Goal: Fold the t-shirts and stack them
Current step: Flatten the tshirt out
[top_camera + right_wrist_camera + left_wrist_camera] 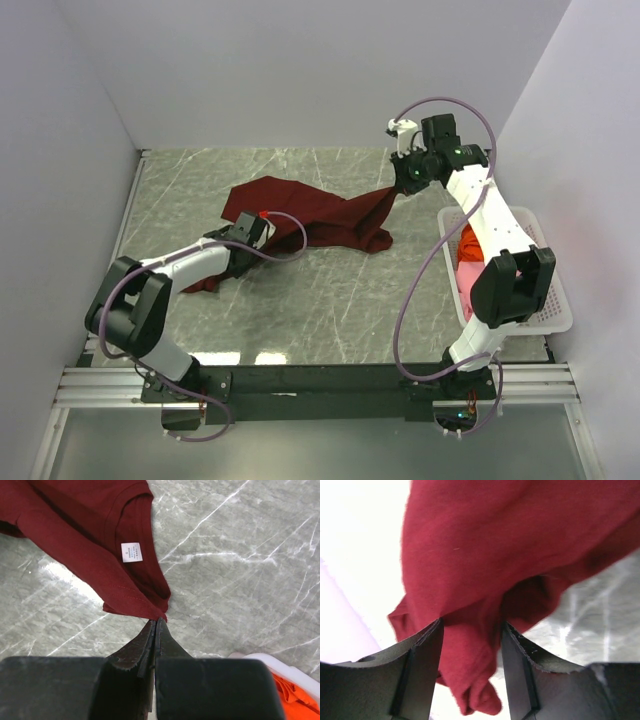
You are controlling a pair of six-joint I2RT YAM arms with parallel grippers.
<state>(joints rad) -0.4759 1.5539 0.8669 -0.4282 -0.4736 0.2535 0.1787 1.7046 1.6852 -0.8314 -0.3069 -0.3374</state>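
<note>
My left claw (470, 630) has its two fingers part-way apart with the maroon t-shirt (310, 215) lying beneath and between them, not gripped by the pads, so I do not have hold of it on that side yet. My right claw (156, 622) is pinched down until its fingers almost meet, nipping a thin edge of the same shirt just beside the collar, where a small white label (131, 551) shows inside the neck. The shirt stretches between my two claws over the middle of the grey marbled worktop (330, 300), rumpled and not yet folded, with part of it draping down past my left wrist. At the right edge of the worktop sits the white basket (555, 300), beside my right arm. In it lie the orange t-shirt (470, 242) towards the far end and the pink t-shirt (464, 285) just nearer, both crumpled and partly hidden by my arm.
</note>
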